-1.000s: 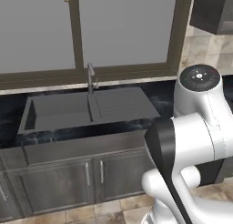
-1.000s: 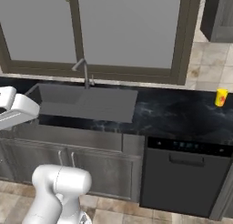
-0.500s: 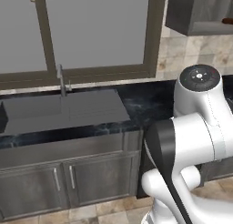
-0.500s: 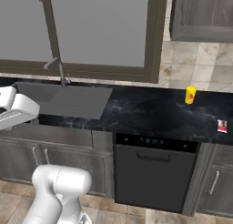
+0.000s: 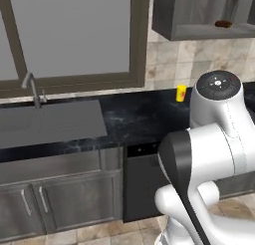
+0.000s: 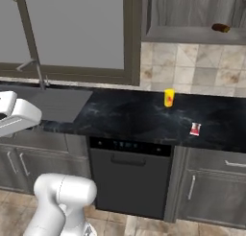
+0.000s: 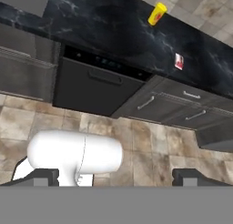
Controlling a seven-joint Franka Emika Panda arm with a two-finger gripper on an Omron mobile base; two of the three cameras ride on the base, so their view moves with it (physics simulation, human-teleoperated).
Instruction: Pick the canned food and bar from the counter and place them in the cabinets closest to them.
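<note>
While my gripper [image 7: 116,177] hangs open and empty over the floor, I read the counter [image 6: 134,117].
From left: sink [image 6: 57,101], yellow cup [image 6: 168,98], then the canned food [image 6: 195,129] near the counter's front edge.

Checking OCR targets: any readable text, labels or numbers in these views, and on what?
None readable.
yellow cup: red mark, no legible letters.
canned food: red and whitish, too small to read.
dishwasher: row of tiny panel marks, blurred.
</note>
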